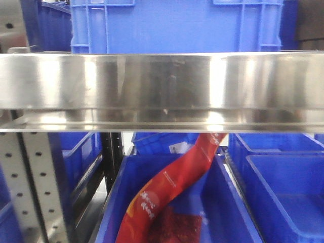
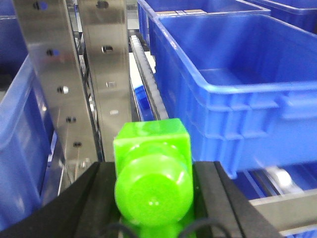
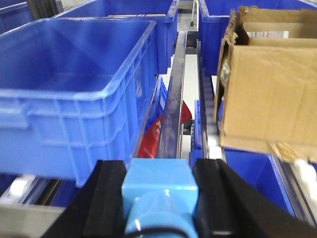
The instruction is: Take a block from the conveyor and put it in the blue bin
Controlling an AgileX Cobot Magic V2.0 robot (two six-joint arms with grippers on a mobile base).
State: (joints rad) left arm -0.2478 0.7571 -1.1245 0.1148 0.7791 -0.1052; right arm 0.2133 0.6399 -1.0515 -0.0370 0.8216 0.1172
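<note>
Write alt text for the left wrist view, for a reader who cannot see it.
A bright green cube with a rounded front sits between the black fingers of the left gripper, bottom centre. Right of it stands a large blue bin; perforated metal uprights rise on the left.

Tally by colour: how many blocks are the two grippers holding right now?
Green block, in the left gripper: 1
Blue block, in the right gripper: 1
Total: 2
</note>
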